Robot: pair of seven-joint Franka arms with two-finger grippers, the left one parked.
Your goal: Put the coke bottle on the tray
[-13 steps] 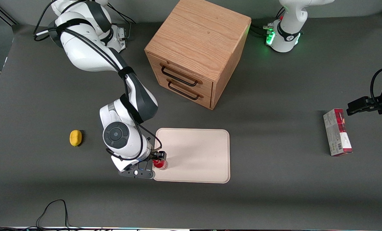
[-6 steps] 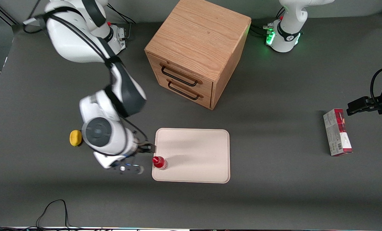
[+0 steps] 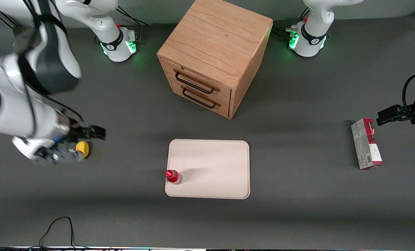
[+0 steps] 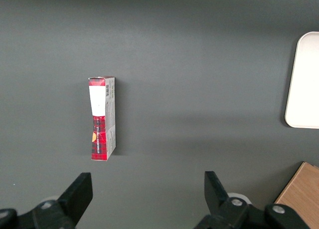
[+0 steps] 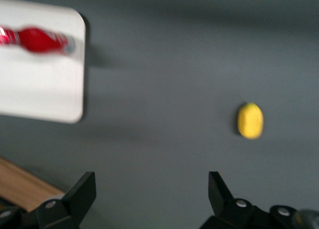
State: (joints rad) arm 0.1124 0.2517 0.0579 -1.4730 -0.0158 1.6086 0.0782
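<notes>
The coke bottle (image 3: 173,176), red with a red cap, stands upright on the cream-white tray (image 3: 214,164), in the tray's corner nearest the front camera at the working arm's end. It stands free, with nothing touching it. My right gripper (image 3: 93,132) hangs open and empty well above the table, off toward the working arm's end and far from the tray. The right wrist view shows the bottle (image 5: 35,39) on the tray (image 5: 40,89) and the gripper (image 5: 150,184) with its fingers wide apart over bare table.
A wooden two-drawer cabinet (image 3: 210,55) stands farther from the front camera than the tray. A red-and-grey carton (image 3: 366,143) lies toward the parked arm's end. The yellow lump (image 5: 249,120) rests on the grey table. A black cable (image 3: 59,226) loops near the front edge.
My gripper let go of the bottle on the tray, then rose and swung away toward the working arm's end. The bottle has stayed upright in the same spot.
</notes>
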